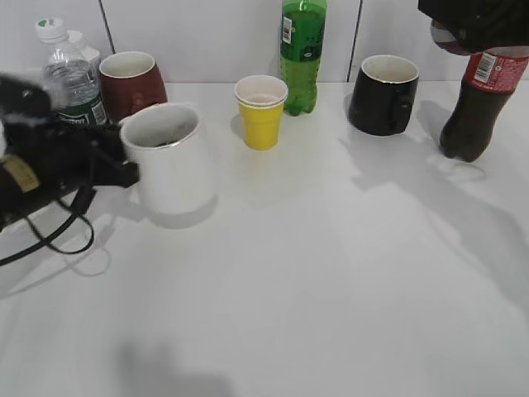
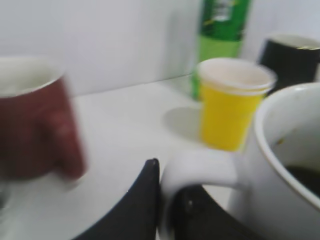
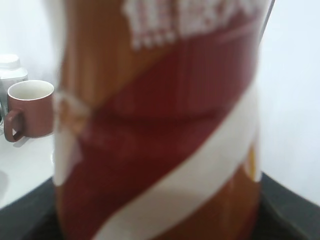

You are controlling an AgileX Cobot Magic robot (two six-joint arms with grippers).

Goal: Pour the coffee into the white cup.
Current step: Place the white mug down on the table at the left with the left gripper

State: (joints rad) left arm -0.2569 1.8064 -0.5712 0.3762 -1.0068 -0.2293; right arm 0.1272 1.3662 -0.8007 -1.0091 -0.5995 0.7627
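The white mug (image 1: pixel 168 161) is held left of centre above the white table. In the left wrist view (image 2: pixel 290 150) some dark liquid shows inside it. My left gripper (image 1: pixel 116 169) is shut on the mug's handle (image 2: pixel 200 167), with one black finger on each side of it. My right gripper (image 1: pixel 475 25) is at the top right, holding a dark-liquid bottle with a red label (image 1: pixel 473 107). The bottle is held nearly upright and high above the table. Its label (image 3: pixel 160 125) fills the right wrist view and hides part of the fingers.
A maroon mug (image 1: pixel 132 83) and a clear water bottle (image 1: pixel 70 78) stand behind the white mug. A yellow paper cup (image 1: pixel 261 112), a green bottle (image 1: pixel 302 54) and a black mug (image 1: pixel 383 95) line the back. A white wall is behind them.
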